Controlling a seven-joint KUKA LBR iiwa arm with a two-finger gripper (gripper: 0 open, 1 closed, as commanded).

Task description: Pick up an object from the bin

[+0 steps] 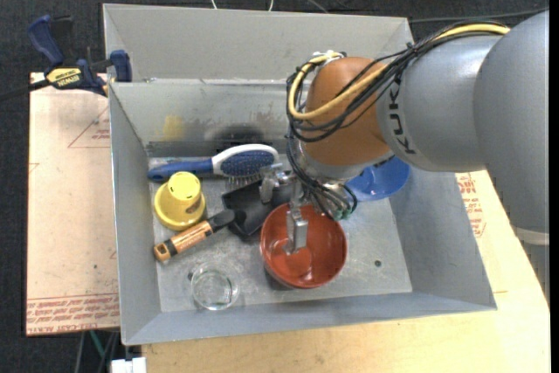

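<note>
My gripper [298,240] hangs below the orange wrist cover and reaches down into a red bowl [325,262] at the bin's front middle. Its tip is inside the bowl, near the bowl's floor. A black tool with an orange handle [186,239] lies just left of the bowl, its black head touching the bowl's rim. A blue and white hairbrush [234,162] lies behind that, along the back wall. A blue dish [384,179] sits right of the gripper, partly hidden under the arm.
A yellow cup [180,198] stands upside down at the left, and a clear glass dish [213,286] rests in the front left corner. The arm and its cables cover the bin's back right. Bare floor shows at the front right.
</note>
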